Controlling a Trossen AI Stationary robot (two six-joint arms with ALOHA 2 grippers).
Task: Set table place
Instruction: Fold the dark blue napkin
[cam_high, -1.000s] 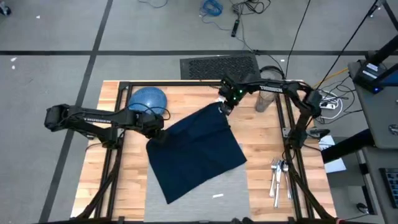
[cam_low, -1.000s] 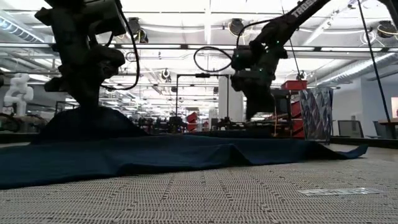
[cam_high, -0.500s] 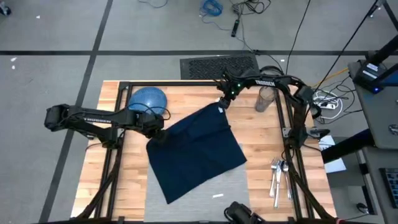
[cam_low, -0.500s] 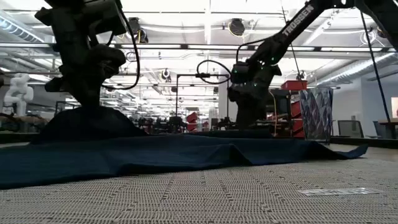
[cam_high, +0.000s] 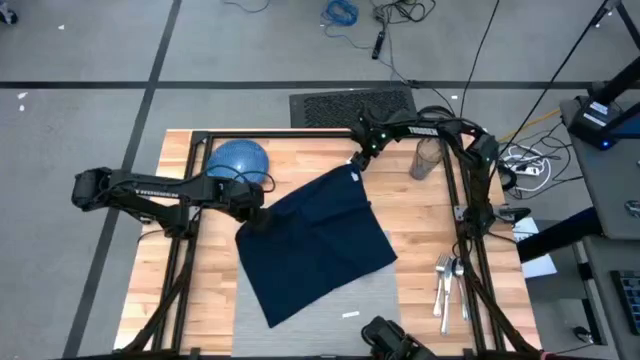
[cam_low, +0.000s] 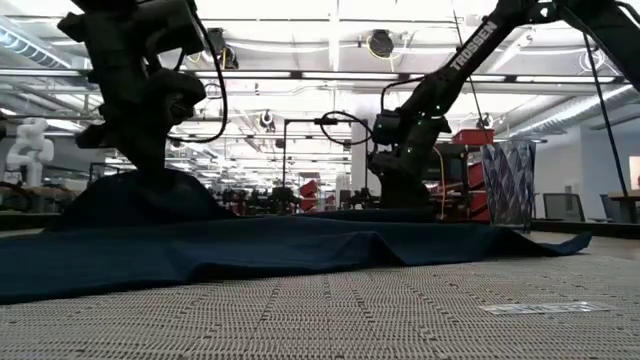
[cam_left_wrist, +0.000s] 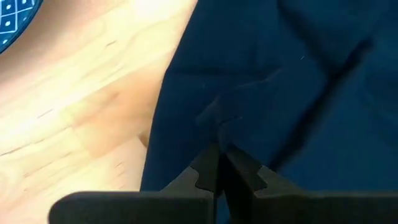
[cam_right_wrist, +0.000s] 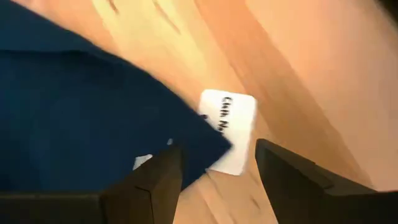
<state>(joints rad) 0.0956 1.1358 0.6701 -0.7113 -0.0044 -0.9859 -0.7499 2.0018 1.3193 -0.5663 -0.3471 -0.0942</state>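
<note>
Overhead, a dark navy cloth napkin (cam_high: 315, 242) lies spread at an angle across the middle of the tabletop (cam_high: 150, 290), a broad surface of light butcher-block wood strips edged by thin black metal rails; the napkin covers most of the light-grey woven placemat (cam_high: 370, 300), whose bare part and small white tag (cam_high: 350, 315) show at the near edge. From table height the placemat's coarse basket-like weave fills the foreground, with the napkin rising over it in soft folds.

The left gripper (cam_high: 256, 215) sits at the napkin's left corner, its fingers (cam_left_wrist: 205, 171) pinched together on a raised fold of the cloth; the right gripper (cam_high: 358, 160) hovers over the napkin's far corner, its fingers (cam_right_wrist: 155, 177) spread apart with nothing between them, just above a white label (cam_right_wrist: 230, 130) sewn at that corner.

A round blue dish (cam_high: 238, 160) rests on the far left of the tabletop, apart from the napkin; a clear drinking glass (cam_high: 427, 158) stands at the far right; a cluster of shiny metal cutlery (cam_high: 446, 280) lies on the bare wood right of the placemat.
</note>
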